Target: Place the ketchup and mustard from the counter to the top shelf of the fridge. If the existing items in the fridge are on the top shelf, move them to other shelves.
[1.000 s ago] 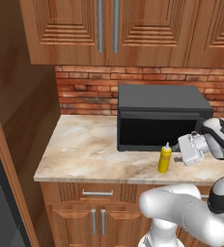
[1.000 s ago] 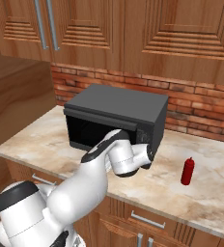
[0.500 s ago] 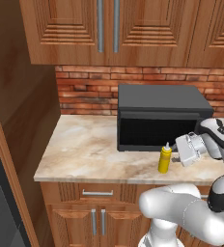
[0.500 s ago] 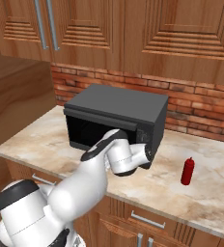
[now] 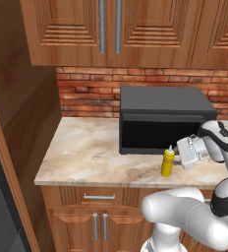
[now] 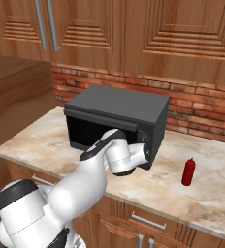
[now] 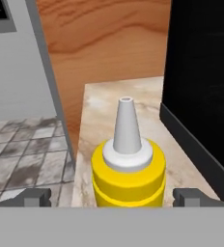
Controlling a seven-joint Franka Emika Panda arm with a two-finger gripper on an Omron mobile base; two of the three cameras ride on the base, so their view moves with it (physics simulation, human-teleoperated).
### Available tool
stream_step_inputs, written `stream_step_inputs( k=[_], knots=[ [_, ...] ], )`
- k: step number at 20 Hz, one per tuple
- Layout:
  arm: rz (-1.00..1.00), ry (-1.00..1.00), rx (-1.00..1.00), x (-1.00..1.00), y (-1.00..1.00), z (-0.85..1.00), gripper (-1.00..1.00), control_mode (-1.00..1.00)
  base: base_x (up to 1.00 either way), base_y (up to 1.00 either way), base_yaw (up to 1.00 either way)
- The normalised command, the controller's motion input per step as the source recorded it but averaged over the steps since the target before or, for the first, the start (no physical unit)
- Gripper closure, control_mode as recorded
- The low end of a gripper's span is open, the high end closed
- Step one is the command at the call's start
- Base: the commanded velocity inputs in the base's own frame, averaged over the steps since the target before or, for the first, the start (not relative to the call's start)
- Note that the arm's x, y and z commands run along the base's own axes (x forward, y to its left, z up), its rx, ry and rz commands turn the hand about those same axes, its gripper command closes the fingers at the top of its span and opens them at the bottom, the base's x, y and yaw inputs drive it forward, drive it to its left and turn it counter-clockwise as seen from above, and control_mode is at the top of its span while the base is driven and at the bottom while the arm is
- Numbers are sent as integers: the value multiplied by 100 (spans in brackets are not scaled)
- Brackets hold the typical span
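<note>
We judge the pickup step: fingers (image 7: 33, 197) wide, just short of the yellow pale-nozzled mustard squeeze bottle (image 7: 128, 166) on the beige marbled counter (image 5: 94, 155). Next: move forward around it, close, then lift.

Mustard (image 7: 128, 173) just ahead of fingertips (image 7: 35, 197) — upright.

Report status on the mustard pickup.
Gripper open, fingertips just short of the yellow squeeze bottle, not closed. Bottle upright on beige marbled counter. Black microwave close beside; red squeeze bottle untouched.

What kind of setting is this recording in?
A rendered home kitchen, by the look of it: a marbled stone counter over wooden cabinets, a brick backsplash, and a dark microwave with a mustard bottle before it.
</note>
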Motion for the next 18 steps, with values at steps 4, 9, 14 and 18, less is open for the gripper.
stream_step_inputs(
  k=[4,9,14,18],
  knots=[
    [0,0,0,17,0,0,-100,-100,0,0,0],
    [0,0,0,19,0,0,-100,-100,0,0,0],
    [0,0,0,3,3,-4,-100,-100,0,0,0],
    [0,0,0,0,18,-10,-100,-100,0,0,0]
  ],
)
